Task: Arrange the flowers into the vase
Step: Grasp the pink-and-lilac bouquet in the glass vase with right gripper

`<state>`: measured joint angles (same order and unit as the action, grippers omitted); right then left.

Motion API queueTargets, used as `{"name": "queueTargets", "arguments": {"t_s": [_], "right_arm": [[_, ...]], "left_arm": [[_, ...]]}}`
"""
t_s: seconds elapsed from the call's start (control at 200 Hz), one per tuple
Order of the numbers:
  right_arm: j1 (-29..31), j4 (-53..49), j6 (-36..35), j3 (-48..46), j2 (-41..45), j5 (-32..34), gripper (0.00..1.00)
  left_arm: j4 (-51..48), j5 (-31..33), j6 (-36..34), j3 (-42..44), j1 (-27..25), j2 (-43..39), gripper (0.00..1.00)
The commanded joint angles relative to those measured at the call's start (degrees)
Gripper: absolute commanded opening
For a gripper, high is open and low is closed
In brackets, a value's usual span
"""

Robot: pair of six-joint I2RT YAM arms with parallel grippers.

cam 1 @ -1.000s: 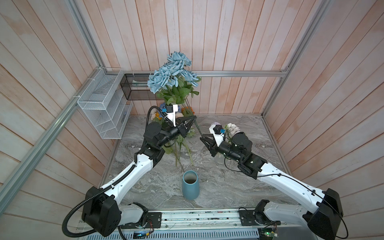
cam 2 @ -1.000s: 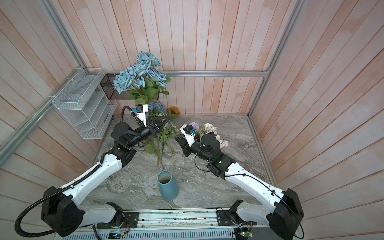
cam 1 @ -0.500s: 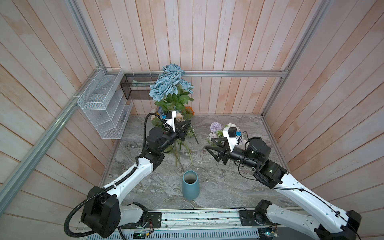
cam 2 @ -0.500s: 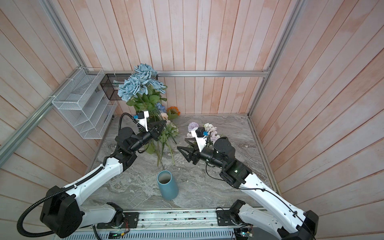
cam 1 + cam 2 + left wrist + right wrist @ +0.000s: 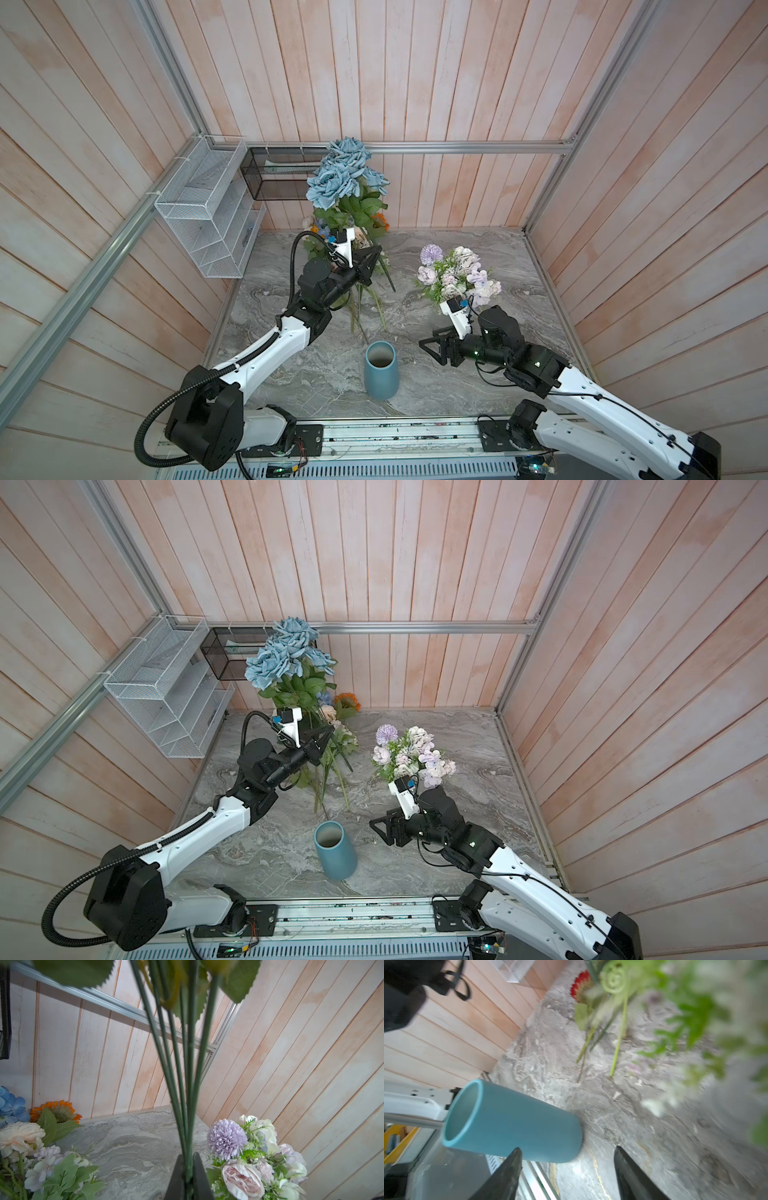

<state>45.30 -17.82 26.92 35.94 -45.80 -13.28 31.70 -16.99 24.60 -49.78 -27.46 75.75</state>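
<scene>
The teal vase (image 5: pixel 380 374) (image 5: pixel 334 854) (image 5: pixel 512 1120) stands upright and empty near the table's front. My left gripper (image 5: pixel 376 251) (image 5: pixel 328 729) (image 5: pixel 188 1159) is shut on the green stems of the dusty-blue rose spray (image 5: pixel 340 174) (image 5: pixel 286 654), held up above the back left. My right gripper (image 5: pixel 428 347) (image 5: pixel 378 825) (image 5: pixel 568 1148) is open and empty, just right of the vase, pointing at it. A lilac and white bouquet (image 5: pixel 457 272) (image 5: pixel 411 750) (image 5: pixel 249 1157) lies behind the right wrist. More flowers lie under the left gripper: an orange sunflower (image 5: pixel 56 1109), a blue hydrangea (image 5: pixel 10 1105), a peach rose (image 5: pixel 18 1138) and a red bloom (image 5: pixel 579 987).
A white wire rack (image 5: pixel 208 216) hangs on the left wall, and a black mesh basket (image 5: pixel 282 174) on the back wall. Loose green stems (image 5: pixel 365 311) reach across the marble toward the vase. A metal rail (image 5: pixel 395 434) runs along the table's front edge.
My right gripper has pulled back from mid-table to the front beside the vase, and its jaws have spread wider. The left gripper still holds the rose spray, which has shifted slightly.
</scene>
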Motion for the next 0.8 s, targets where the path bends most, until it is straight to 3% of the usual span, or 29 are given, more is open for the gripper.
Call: {"name": "queueTargets", "arguments": {"t_s": [0.0,0.085,0.465,0.62,0.795], "right_arm": [[0.23,-5.63,-1.24,0.09,1.32,13.31,0.80],[0.23,-3.65,-3.92,-0.22,1.59,20.12,0.98],[0.05,23.57,-20.35,-8.49,-0.61,43.09,0.98],[-1.33,41.16,-24.11,-12.67,-1.47,41.38,0.98],[-4.62,48.08,-23.96,-10.38,-7.03,36.31,0.98]], "left_arm": [[1.93,0.93,-1.40,0.46,-0.31,-0.08,0.00],[1.96,0.83,-1.23,0.65,-0.37,-0.29,0.00],[2.24,0.73,-0.45,1.35,-0.60,-1.96,0.00],[2.67,0.74,-0.12,1.44,-0.57,-1.65,0.00],[3.30,0.63,0.16,1.70,-0.75,-1.16,0.00]]}}
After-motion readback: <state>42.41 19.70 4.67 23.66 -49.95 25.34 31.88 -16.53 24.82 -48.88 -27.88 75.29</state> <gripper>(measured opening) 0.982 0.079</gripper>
